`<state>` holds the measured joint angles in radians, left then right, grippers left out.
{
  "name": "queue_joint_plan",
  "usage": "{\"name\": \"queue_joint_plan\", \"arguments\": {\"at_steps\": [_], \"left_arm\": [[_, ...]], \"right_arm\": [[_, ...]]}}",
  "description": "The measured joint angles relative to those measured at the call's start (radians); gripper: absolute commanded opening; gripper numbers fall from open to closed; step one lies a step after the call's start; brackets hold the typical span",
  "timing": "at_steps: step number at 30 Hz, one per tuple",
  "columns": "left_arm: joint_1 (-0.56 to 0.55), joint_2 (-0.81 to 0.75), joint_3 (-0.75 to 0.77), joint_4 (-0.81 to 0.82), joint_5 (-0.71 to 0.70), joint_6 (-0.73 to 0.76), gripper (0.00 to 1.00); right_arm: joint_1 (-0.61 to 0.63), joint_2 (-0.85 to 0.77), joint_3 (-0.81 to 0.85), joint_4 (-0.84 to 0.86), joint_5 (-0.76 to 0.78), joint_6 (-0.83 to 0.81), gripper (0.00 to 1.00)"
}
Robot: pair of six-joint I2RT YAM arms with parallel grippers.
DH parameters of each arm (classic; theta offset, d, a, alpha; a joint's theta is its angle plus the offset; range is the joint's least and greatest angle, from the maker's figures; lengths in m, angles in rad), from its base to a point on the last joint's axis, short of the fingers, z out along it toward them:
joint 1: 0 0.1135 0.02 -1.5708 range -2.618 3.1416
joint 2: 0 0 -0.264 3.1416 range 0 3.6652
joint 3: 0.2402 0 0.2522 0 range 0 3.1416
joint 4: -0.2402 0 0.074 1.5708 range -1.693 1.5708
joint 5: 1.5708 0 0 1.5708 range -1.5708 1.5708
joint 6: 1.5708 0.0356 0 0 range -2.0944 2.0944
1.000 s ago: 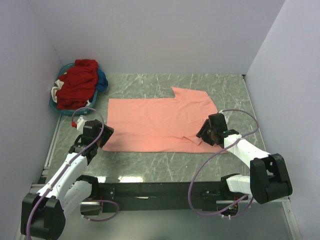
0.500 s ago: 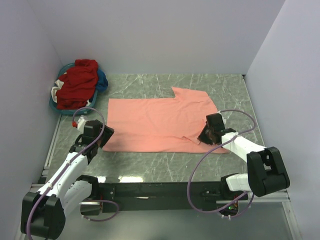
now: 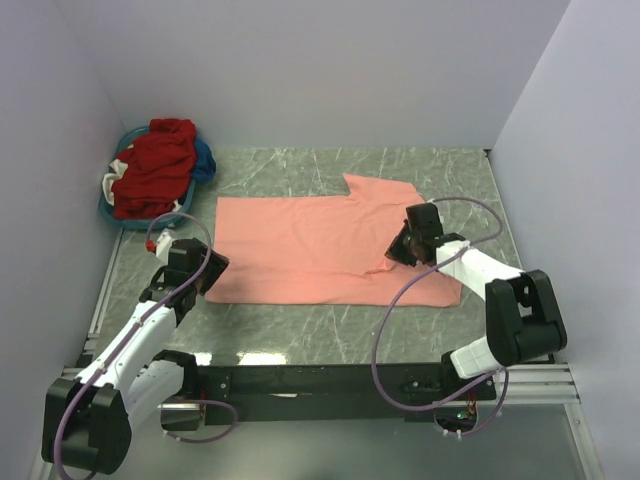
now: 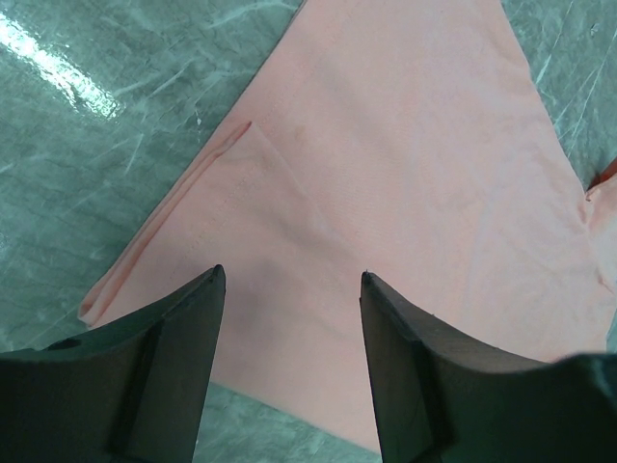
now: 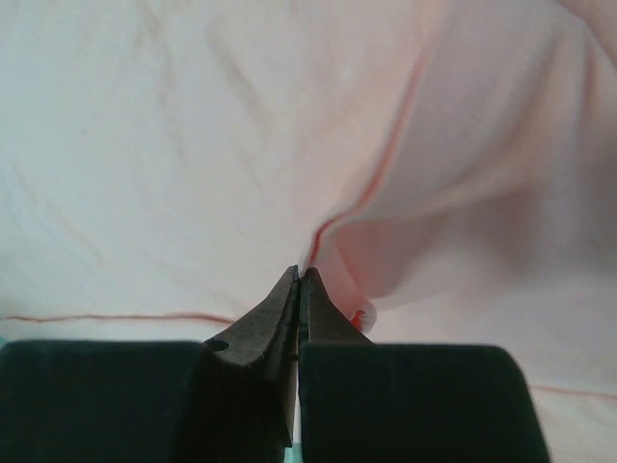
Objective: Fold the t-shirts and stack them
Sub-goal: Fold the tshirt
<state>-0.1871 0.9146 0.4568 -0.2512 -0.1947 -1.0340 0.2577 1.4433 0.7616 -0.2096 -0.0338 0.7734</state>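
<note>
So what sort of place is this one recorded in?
Most likely a lab test cell, not a home: plain pale partition walls box in a green marble-patterned table, with a salmon t-shirt spread flat and a blue laundry basket of clothes in the far-left corner.

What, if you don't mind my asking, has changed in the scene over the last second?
The right end effector, shut on a pinch of the shirt, moved away from the bases and slightly left, drawing that fabric inward over the shirt. The left end effector stayed open over the shirt's near left corner, and the basket did not move.
</note>
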Motion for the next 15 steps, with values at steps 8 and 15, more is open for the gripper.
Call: {"name": "queue_joint_plan", "arguments": {"at_steps": [8, 15], "left_arm": [[0.000, 0.024, 0.010, -0.001, 0.011, 0.026, 0.64], [0.000, 0.033, 0.021, 0.001, 0.016, 0.050, 0.64]], "right_arm": [[0.002, 0.131, 0.115, 0.005, -0.070, 0.032, 0.20], [0.002, 0.153, 0.134, 0.035, -0.122, 0.029, 0.56]]}}
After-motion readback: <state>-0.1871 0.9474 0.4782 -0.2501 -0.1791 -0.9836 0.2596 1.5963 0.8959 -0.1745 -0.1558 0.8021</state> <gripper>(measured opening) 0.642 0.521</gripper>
